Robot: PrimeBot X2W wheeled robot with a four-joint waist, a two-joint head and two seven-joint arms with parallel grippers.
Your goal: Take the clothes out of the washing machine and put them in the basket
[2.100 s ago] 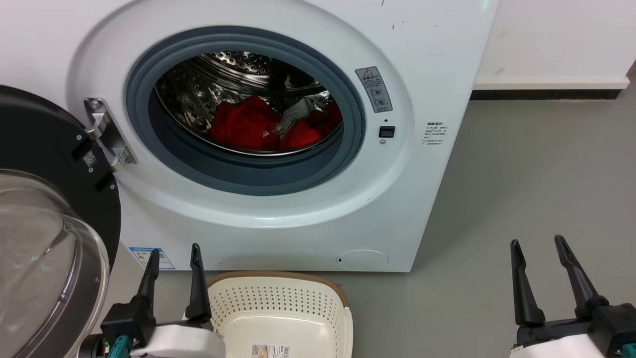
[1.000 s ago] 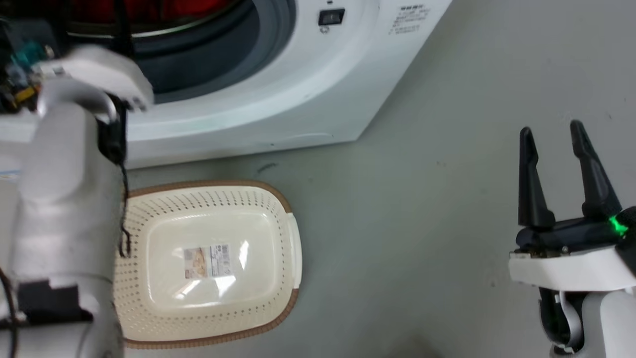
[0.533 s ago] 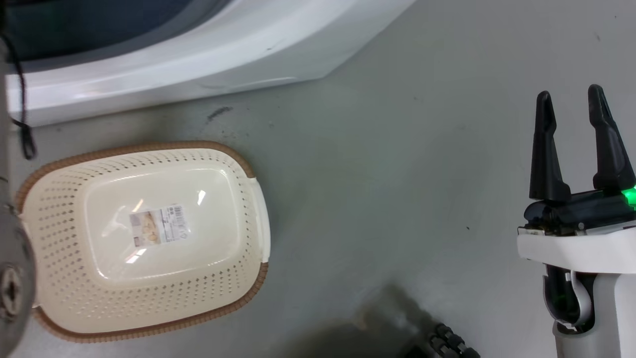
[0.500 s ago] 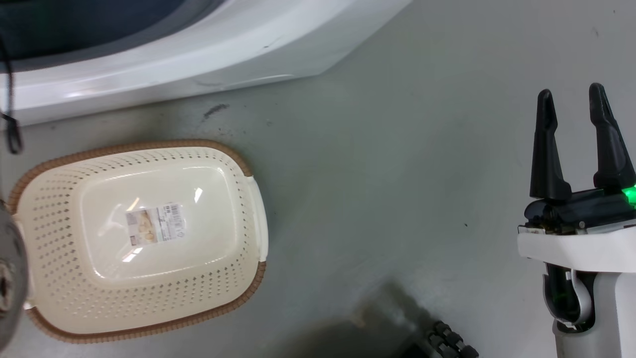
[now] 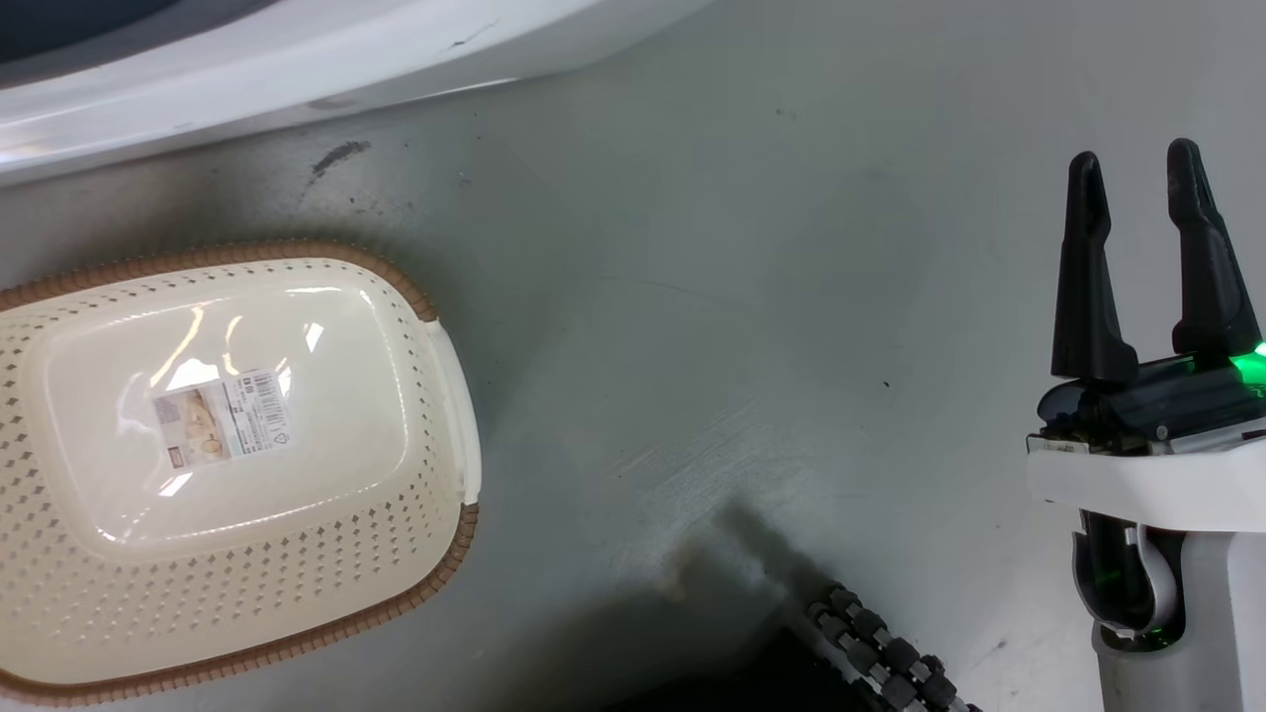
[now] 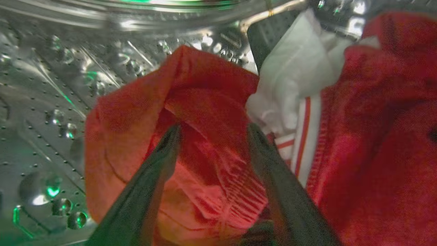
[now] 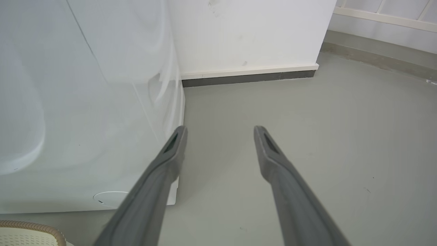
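- Reaching into the washing machine [image 5: 247, 59] is what has changed. About two seconds ago the left fingers [image 6: 150, 184] stood idle at the lower left of the head view, beside the basket [image 5: 435, 554]. Now the left wrist view looks along them inside the steel drum [image 6: 51, 85].
- The head camera has tipped downward since then, so the door opening has slid off the top of its frame. I read that as a camera shift, not a move of the machine or the basket.
- For the task, this means the reach is made and the grab comes next. No garment has left the drum. The basket, at the left of the head view on the floor [image 5: 692, 297], holds only its label.
- The clothes [image 6: 205, 85] lie heaped in the drum across the centre and right of the left wrist view, with a white trim panel [image 6: 300, 68] at upper right.
- The left fingers are spread wide and grip nothing yet. Their tips sit either side of a raised red fold at frame centre, so closing should catch it.
- The right fingers [image 5: 1088, 287], at the right edge of the head view, are likewise apart and hold nothing. They are well apart from the basket.
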